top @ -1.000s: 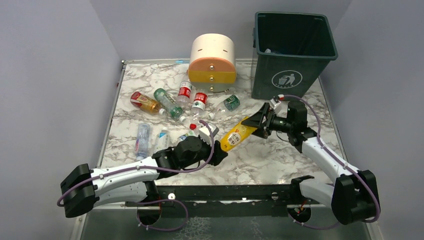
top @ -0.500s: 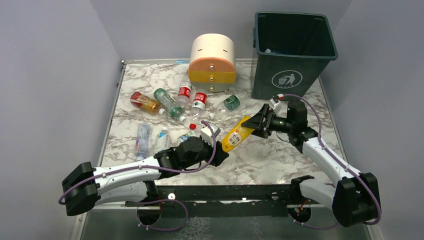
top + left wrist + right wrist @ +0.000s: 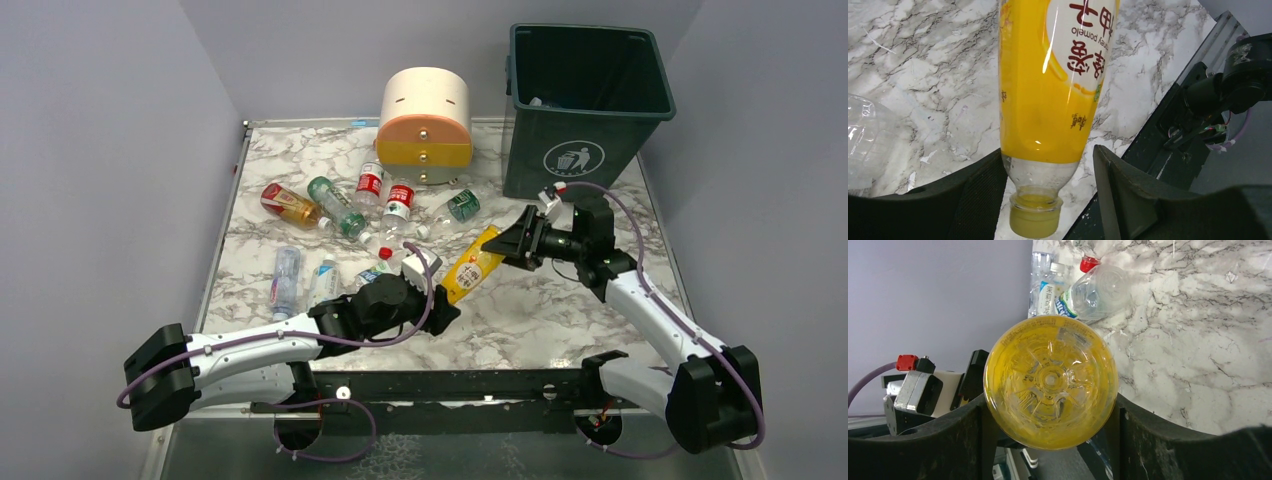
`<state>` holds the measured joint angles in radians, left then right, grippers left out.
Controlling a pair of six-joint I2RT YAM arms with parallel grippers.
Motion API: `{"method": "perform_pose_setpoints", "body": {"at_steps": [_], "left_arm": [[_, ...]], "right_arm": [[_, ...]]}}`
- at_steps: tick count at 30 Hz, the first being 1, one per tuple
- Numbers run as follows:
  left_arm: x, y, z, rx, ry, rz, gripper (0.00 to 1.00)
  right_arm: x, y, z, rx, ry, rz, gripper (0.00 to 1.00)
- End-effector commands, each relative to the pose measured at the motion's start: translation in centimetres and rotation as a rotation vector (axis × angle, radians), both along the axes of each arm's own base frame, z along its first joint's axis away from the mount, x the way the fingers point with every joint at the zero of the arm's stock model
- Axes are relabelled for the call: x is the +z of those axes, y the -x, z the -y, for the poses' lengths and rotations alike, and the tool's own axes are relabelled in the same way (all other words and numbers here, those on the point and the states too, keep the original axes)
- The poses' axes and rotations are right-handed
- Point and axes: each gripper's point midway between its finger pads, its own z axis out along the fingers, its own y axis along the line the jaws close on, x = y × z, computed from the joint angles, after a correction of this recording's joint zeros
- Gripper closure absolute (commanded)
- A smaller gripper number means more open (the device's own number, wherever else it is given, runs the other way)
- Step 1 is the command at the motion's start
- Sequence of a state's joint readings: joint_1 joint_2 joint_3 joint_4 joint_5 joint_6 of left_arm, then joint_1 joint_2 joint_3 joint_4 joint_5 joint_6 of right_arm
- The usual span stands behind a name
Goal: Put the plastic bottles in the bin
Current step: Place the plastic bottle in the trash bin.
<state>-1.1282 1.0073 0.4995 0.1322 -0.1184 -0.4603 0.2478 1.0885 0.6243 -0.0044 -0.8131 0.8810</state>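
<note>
A yellow bottle (image 3: 472,264) hangs tilted above the marble table between my two grippers. My right gripper (image 3: 507,249) is shut on its base end; in the right wrist view both fingers press the sides of the yellow bottle (image 3: 1050,381). My left gripper (image 3: 445,308) is open around the capped neck, and in the left wrist view a gap shows between one finger and the yellow bottle (image 3: 1053,90). Several more plastic bottles (image 3: 337,207) lie on the table's left half. The dark green bin (image 3: 575,155) stands at the back right, just beyond my right gripper.
A cream-and-orange round drawer unit (image 3: 425,125) stands at the back centre, left of the bin. A clear bottle with a red cap (image 3: 1098,290) lies on the table to the left of the held bottle. Grey walls close in the table on the left, the back and the right.
My right gripper has closed onto the yellow bottle's base. My left gripper's jaws have parted from its neck. The bottle has shifted slightly toward the right.
</note>
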Motion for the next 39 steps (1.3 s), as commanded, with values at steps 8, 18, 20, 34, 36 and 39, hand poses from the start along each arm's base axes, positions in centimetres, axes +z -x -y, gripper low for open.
{"method": "perform_pose_setpoints", "body": {"at_steps": [8, 18, 20, 34, 36, 39], "left_arm": [[4.5, -0.2, 0.5, -0.011, 0.072, 0.07, 0.02], [7.4, 0.0, -0.9, 0.021, 0.148, 0.095, 0.01], [8.4, 0.0, -1.4, 0.03, 0.169, 0.107, 0.01], [12.5, 0.3, -4.8, 0.099, 0.252, 0.162, 0.01], [13.0, 0.4, -5.2, 0.102, 0.27, 0.167, 0.01], [13.7, 0.6, -5.6, 0.105, 0.286, 0.176, 0.01]], "right_arm": [[1.1, -0.5, 0.3, -0.013, 0.049, 0.059, 0.34], [0.9, 0.0, 0.8, -0.015, 0.09, 0.067, 0.34], [1.0, 0.0, 0.8, -0.016, 0.094, 0.069, 0.34], [8.1, -2.5, 0.7, -0.046, 0.099, 0.229, 0.34], [9.6, -3.1, 0.8, -0.061, 0.104, 0.264, 0.34], [11.6, -4.1, 1.0, -0.085, 0.123, 0.313, 0.34]]}}
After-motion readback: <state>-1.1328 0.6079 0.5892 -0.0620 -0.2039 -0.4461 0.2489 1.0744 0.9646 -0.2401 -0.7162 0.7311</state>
